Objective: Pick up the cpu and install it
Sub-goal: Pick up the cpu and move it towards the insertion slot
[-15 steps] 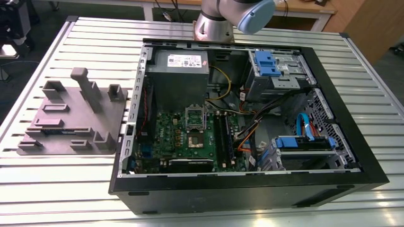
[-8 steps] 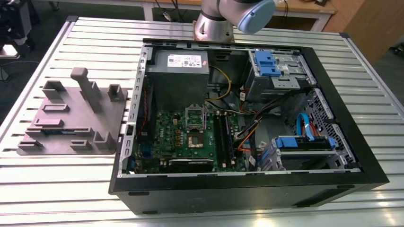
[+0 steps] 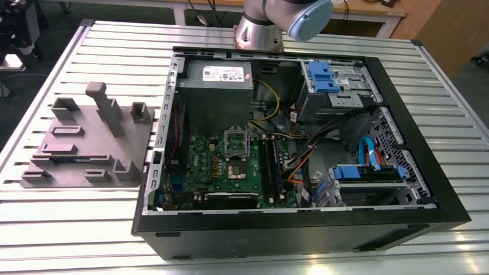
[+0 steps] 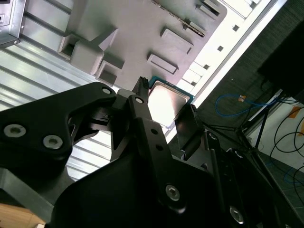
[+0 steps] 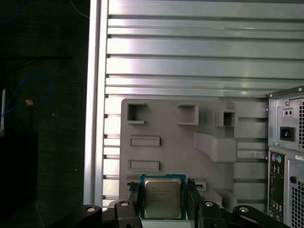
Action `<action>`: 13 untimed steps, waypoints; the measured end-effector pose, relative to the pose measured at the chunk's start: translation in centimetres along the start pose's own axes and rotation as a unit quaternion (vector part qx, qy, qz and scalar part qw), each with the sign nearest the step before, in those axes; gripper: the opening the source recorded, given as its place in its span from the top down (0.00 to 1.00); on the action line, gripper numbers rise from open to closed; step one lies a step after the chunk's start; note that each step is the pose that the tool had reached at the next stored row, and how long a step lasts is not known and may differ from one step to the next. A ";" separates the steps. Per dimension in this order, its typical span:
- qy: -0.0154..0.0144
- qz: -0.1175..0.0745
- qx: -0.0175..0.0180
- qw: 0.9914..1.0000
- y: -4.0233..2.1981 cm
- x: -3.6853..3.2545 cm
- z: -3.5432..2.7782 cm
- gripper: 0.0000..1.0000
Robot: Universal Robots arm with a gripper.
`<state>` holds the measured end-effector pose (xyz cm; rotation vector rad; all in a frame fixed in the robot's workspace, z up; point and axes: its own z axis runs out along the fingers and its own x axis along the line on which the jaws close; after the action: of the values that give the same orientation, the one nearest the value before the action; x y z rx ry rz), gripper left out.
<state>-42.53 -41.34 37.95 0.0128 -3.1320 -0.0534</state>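
Between the claw's two black fingers sits the cpu: a flat square chip w/ a brushed silver lid and a thin teal-green rim; the gripper pinches it by two opposite edges, one matte finger tight on each side. In the second wrist view the cpu catches a bright glare, and the gripper shows angular black linkages w/ round bolt heads.

Behind the chip in both wrist views lies the fixture plate: dull grey plastic, smooth, w/ shallow rectangular pockets, square cut-outs and raised blocks; the chip is seen over one edge of it. The plate rests on the table, ribbed alu slats w/ a satin shine.

In the exterior view the fixture plate is at the view's left, just beside the computer case; the case is an open black steel box lying on its side. Inside it are a green board w/ a square socket, a grey metal box w/ a white label, blue plastic brackets and loose cables.
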 end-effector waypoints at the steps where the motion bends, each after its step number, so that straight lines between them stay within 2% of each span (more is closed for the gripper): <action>1: 0.000 0.000 0.000 1.000 0.00 -0.03 0.00 0.53; 13: 0.000 0.000 0.000 1.000 -0.01 -0.35 0.00 0.53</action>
<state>-42.18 -41.35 37.95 0.0129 -3.1321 -0.0534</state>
